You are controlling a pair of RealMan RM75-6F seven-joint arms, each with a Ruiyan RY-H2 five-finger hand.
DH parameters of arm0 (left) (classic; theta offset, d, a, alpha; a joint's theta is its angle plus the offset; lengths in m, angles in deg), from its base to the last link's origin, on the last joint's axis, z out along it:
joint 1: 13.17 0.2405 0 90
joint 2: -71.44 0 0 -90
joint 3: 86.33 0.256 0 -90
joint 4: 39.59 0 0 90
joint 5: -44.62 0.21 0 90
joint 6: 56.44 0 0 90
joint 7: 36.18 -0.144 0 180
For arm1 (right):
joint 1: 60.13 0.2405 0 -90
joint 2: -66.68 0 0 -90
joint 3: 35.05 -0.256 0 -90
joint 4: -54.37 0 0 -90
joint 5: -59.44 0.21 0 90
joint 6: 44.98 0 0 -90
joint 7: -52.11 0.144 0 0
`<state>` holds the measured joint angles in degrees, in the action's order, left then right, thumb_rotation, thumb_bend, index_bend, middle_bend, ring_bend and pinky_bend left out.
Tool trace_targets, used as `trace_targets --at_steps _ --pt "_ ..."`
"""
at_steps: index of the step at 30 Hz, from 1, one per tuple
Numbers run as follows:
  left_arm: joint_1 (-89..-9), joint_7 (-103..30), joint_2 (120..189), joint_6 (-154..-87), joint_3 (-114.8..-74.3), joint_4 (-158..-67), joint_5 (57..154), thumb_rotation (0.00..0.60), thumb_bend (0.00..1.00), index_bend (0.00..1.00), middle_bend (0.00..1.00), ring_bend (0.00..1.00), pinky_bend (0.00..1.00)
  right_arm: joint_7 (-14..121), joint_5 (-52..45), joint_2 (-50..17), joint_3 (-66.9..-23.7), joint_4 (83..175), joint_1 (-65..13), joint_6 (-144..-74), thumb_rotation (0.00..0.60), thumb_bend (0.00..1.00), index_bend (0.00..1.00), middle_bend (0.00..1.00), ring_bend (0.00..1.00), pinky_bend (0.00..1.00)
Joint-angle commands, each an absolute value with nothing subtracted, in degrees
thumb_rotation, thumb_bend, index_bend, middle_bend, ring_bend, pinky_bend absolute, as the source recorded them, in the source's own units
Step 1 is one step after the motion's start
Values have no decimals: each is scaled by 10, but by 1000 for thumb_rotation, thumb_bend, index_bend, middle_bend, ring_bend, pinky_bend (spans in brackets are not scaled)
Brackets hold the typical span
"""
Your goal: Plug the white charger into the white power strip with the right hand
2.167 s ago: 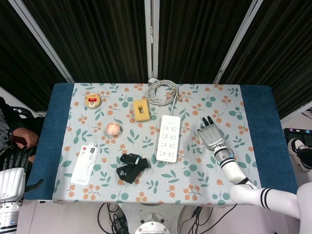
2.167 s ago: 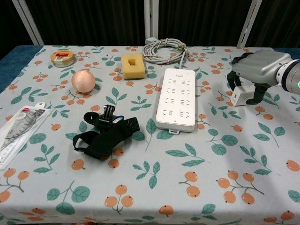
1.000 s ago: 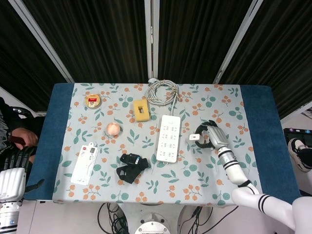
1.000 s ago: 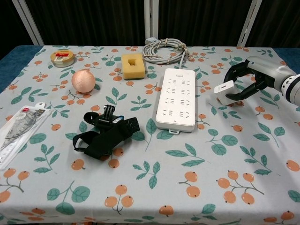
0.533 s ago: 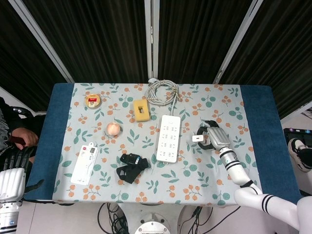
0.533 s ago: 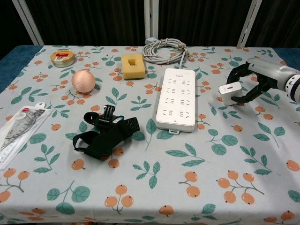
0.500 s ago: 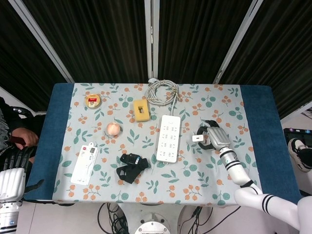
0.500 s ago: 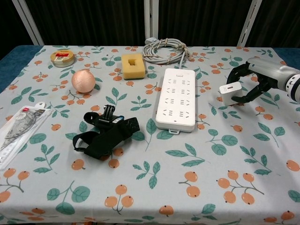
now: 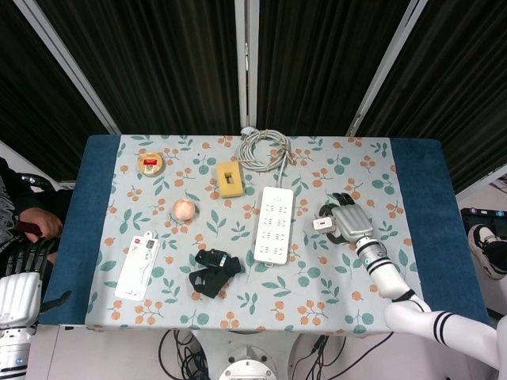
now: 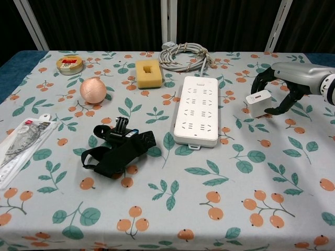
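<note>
Not yet gripping the white charger (image 10: 258,102) between the curled fingers (image 10: 278,108) of the right hand (image 10: 282,83); it rests on the table, just right of the white power strip (image 10: 197,109). Not yet plugging in: gripping, carrying across, aligning and pressing home remaining.

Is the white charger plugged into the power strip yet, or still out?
Out. The white charger rests on the table off to the side of the white power strip, clear of its sockets.
</note>
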<state>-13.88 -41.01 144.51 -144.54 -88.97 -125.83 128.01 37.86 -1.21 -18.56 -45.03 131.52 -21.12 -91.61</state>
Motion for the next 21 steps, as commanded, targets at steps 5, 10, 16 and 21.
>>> trace_targets --at_steps 5,10,16,21 --pt "-137 -409 1445 -1448 -889 -1258 1281 600 0 94 34 0 0 145 89 -136 -427 1396 -133 -916 600 127 351 334 22 0" --pt "-136 -409 1446 -1449 -889 -1258 1280 600 0 94 34 0 0 42 138 -143 -404 1410 -96 -935 600 128 402 347 24 0" --pt "-132 -405 1446 -1451 -889 -1256 1277 600 0 94 34 0 0 -5 173 -158 -384 1411 -76 -949 600 127 413 362 29 0" --pt "-132 -402 1447 -1450 -889 -1253 1276 600 0 94 34 0 0 -8 176 -165 -375 1406 -72 -961 600 131 419 370 35 0"
